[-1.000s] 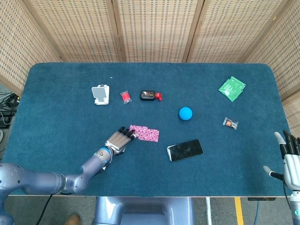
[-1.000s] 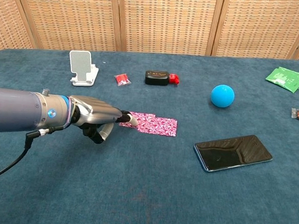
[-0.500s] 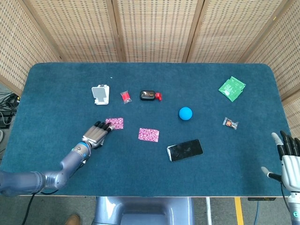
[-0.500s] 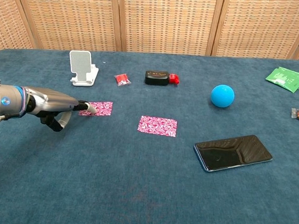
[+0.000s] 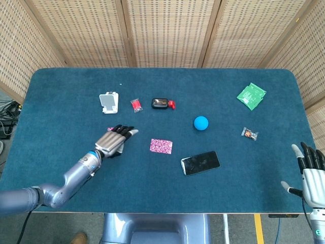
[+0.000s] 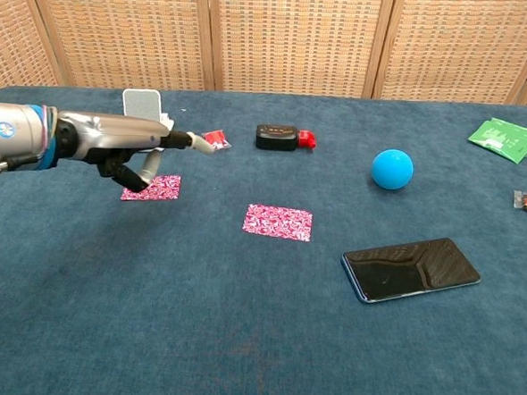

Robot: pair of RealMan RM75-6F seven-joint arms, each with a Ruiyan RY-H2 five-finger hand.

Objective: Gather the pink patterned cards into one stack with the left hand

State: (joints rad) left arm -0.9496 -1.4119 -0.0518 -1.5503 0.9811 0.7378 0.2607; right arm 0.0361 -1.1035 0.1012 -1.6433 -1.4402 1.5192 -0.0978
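The left robot hand [image 6: 123, 144] hangs above the blue worktop [image 5: 61, 91] with its fingers [image 6: 182, 140] stretched out flat and apart, holding nothing. One pink patterned card [image 6: 151, 187] lies flat just under and in front of it; from the head view the hand covers most of that card. The second pink patterned card [image 5: 161, 146] lies flat well apart to the right, near the middle of the worktop, so the two are not stacked.

Behind the left robot hand stand a white phone stand [image 5: 108, 102], a small red packet [image 5: 135, 104] and a black device [image 5: 161, 103] with a red end. A blue ball [image 5: 201, 122] and a dark phone [image 5: 200, 162] lie to the right of the second card, with a green packet [image 5: 251, 96] and a small wrapped sweet [image 5: 249, 133] farther right.

The right robot hand [image 5: 311, 170] hangs above the worktop's near right corner, fingers spread and empty.
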